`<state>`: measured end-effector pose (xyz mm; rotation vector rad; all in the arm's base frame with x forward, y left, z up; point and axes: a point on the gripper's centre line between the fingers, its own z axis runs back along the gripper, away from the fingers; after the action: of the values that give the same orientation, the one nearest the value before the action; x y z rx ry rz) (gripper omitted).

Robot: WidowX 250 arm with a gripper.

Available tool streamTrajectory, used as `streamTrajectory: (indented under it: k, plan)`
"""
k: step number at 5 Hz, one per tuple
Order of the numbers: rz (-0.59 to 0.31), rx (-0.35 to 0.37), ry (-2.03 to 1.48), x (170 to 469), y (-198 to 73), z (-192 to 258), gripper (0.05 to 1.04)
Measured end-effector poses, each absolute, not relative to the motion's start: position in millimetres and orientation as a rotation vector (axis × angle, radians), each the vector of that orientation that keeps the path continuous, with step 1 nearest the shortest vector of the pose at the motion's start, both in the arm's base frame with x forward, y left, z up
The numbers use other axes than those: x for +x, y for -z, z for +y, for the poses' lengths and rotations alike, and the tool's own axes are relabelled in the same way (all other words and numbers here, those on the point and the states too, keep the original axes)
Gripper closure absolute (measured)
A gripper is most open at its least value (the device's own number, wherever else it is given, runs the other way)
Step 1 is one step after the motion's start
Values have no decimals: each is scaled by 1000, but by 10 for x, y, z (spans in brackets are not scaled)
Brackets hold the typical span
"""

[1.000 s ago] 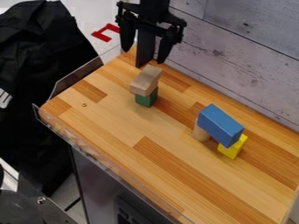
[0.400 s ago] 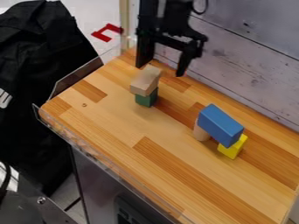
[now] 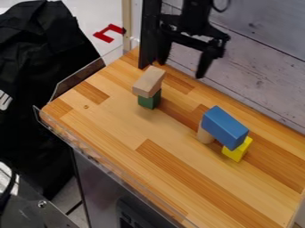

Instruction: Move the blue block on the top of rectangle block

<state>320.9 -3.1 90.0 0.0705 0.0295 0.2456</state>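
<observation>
The black gripper (image 3: 181,70) is hanging near the grey plank wall (image 3: 256,58), its fingers standing wide apart and holding nothing. Close by, on the striped wooden table (image 3: 119,129), a plain wooden block (image 3: 149,82) is sitting upon a green block (image 3: 149,100). The blue block (image 3: 224,126) is resting across a tan cylinder (image 3: 205,135) and a yellow block (image 3: 237,150). Beside the table, at the view's left, black cloth (image 3: 42,58) is lying in folds.

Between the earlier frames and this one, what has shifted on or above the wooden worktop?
The open gripper has moved toward the view's right, and it has neither grasped nor released anything. The blue block still lies over the wooden cylinder and yellow block; the plain wooden block stays on the green one.
</observation>
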Motion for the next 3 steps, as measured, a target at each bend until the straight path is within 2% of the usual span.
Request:
streamTrajectory:
  k: [2, 3]
  plan:
    - [26, 174, -370, 3213, -988, -386, 84]
    - [45, 182, -481, 3200, -901, -431, 84]
